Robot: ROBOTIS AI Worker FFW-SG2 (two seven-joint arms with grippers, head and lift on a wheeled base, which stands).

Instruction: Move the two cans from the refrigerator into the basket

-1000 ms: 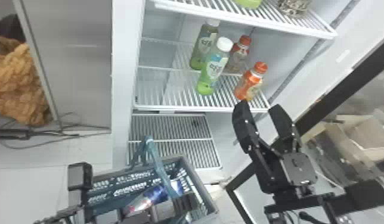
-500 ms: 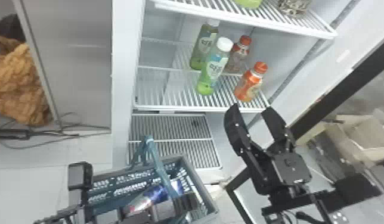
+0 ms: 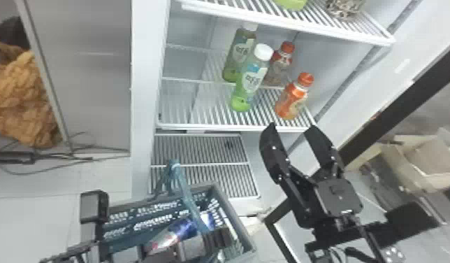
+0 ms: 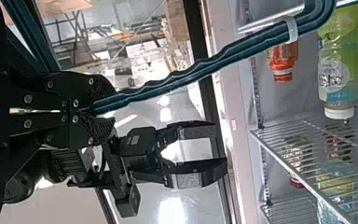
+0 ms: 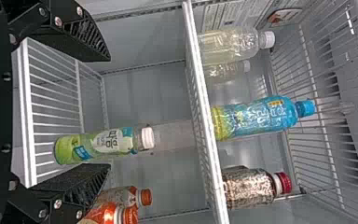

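Note:
Over the basket (image 3: pixel 247 257), my left gripper (image 3: pixel 217 238) is at the bottom of the head view. In the left wrist view the left gripper (image 4: pixel 93 110) is shut next to the blue-green basket handle (image 4: pixel 168 79). A blue, silver and red can (image 3: pixel 182 230) lies in the basket, partly hidden by the left arm; whether a second lies beside it, I cannot tell. My right gripper (image 3: pixel 292 134) stands open and empty by the front edge of the refrigerator's middle shelf (image 3: pixel 207 126). Seen from its own wrist, the right gripper (image 5: pixel 108 112) has its fingers wide apart, facing the shelves.
Green-bottomed bottles (image 3: pixel 250 84) and orange-capped bottles (image 3: pixel 293 96) stand on the middle shelf. A blue-capped bottle (image 5: pixel 261 116) and a red-capped bottle (image 5: pixel 251 186) are on the shelf above. The open door's dark frame (image 3: pixel 402 94) is right of the refrigerator, near the right arm.
My right gripper has shifted left and slightly down in the head view, still open. The left arm, the basket and the bottles have kept their places.

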